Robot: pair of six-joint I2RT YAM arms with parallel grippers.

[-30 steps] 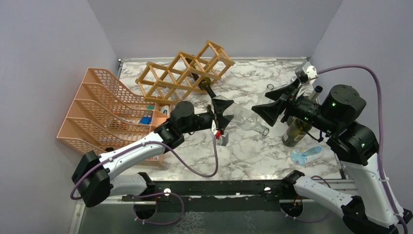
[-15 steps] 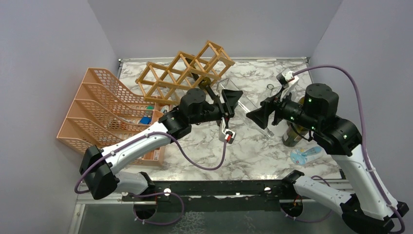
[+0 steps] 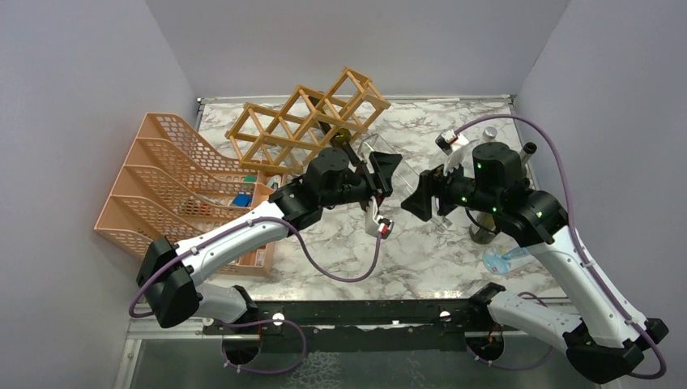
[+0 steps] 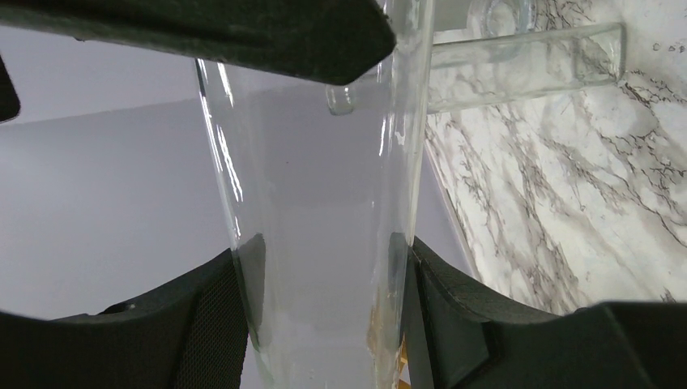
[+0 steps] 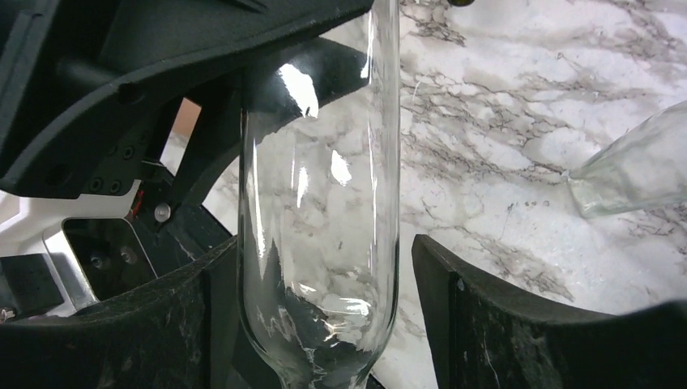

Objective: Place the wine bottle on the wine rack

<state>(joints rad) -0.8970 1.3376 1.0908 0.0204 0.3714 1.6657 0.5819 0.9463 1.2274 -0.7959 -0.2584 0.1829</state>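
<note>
A clear glass wine bottle [image 3: 403, 178] hangs tilted above the marble table, between my two grippers. My left gripper [image 3: 387, 174] is shut on its body, and both pads press the glass in the left wrist view [image 4: 320, 267]. My right gripper [image 3: 420, 198] is open and straddles the same bottle [image 5: 320, 203] near its shoulder, with a gap at the right finger [image 5: 502, 324]. The tan wooden wine rack [image 3: 308, 117] stands at the back left of the bottle. A dark bottle [image 3: 344, 138] lies in one of its cells.
A salmon-pink mesh organizer [image 3: 178, 190] stands at the left. A dark olive bottle [image 3: 486, 227] and clear bottle necks [image 3: 526, 150] stand behind my right arm. A blue-and-white packet [image 3: 509, 258] lies at the front right. Another clear bottle neck [image 4: 518, 65] shows beyond the held bottle.
My left gripper has shifted the clear bottle slightly back toward the rack. My right arm has come down, and its open fingers now straddle the bottle.
</note>
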